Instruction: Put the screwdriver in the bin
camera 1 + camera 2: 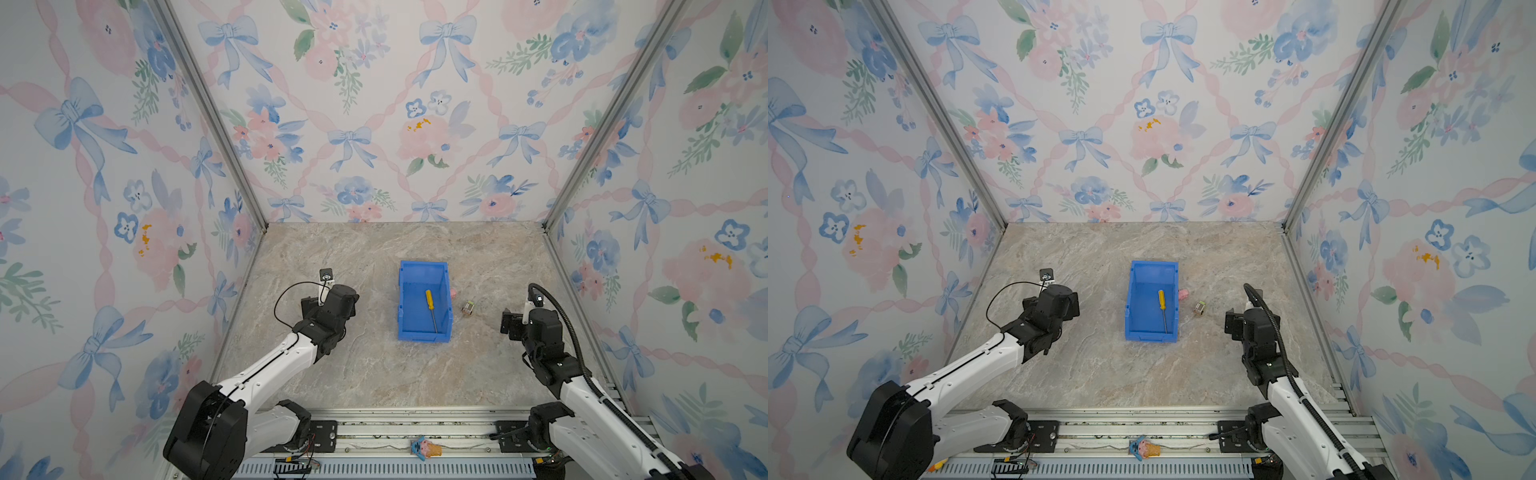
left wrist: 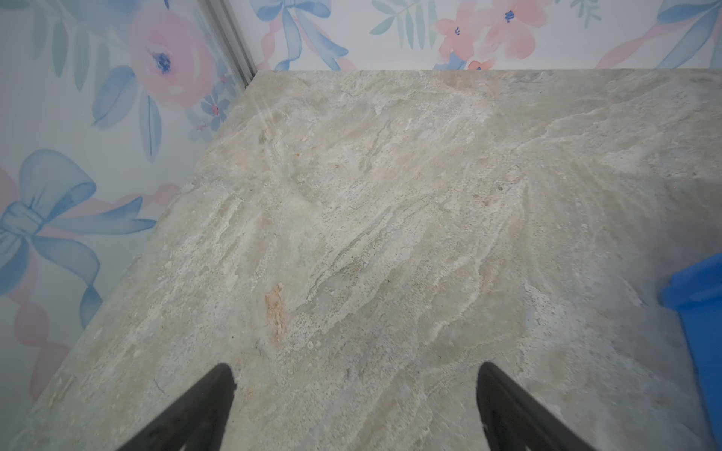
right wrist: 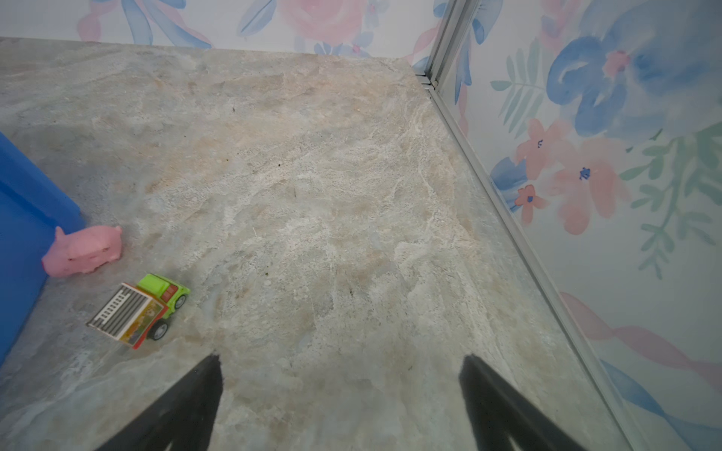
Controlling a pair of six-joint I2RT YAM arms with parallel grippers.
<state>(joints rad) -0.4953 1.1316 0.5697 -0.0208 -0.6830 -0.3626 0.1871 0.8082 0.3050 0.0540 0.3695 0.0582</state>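
Observation:
The blue bin (image 1: 423, 269) (image 1: 1152, 270) stands mid-table in both top views. Inside it lies the screwdriver (image 1: 431, 309) (image 1: 1163, 309), yellow handle toward the back wall and silver shaft toward the front lip. My left gripper (image 2: 353, 371) is open and empty over bare table, left of the bin (image 2: 699, 296); in a top view it (image 1: 343, 299) sits well apart from the bin. My right gripper (image 3: 340, 359) is also open and empty, right of the bin (image 3: 19, 203), and a top view places it (image 1: 509, 322) well above the table.
A pink pig toy (image 3: 84, 250) (image 1: 454, 293) lies against the bin's right wall. A green toy truck (image 3: 140, 308) (image 1: 468, 308) stands upright between the bin and my right gripper. Floral walls close three sides. A small ice-cream toy (image 1: 424, 448) rests on the front rail.

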